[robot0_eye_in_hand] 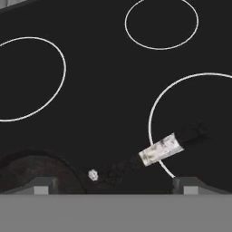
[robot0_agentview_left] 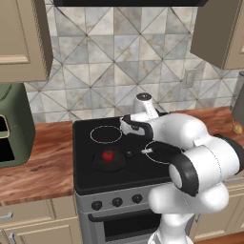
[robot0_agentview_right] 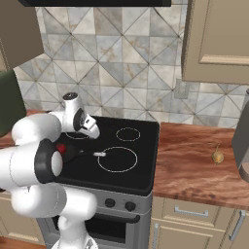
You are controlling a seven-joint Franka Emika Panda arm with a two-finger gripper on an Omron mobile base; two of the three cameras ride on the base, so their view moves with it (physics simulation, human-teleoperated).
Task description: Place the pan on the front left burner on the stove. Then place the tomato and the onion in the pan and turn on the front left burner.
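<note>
Nearest the hand camera, the gripper (robot0_eye_in_hand: 113, 185) hangs with its fingers spread wide and empty over the stove (robot0_agentview_left: 86, 178), just above the pan (robot0_agentview_left: 108, 161) and its silver-tipped handle. That pan sits on the front left burner (robot0_eye_in_hand: 16, 170) with the tomato (robot0_agentview_left: 108, 155) already inside, so 2 steps look done. Left, in my judgement, are the onion (robot0_agentview_right: 218, 156), well apart on the wooden counter (robot0_agentview_right: 194, 165) to the right, and turning the burner's knob.

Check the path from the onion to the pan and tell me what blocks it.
Nothing visible does. The onion lies on the wooden counter right of the stove; bare black glass lies between it and the pan, which holds the tomato.
</note>
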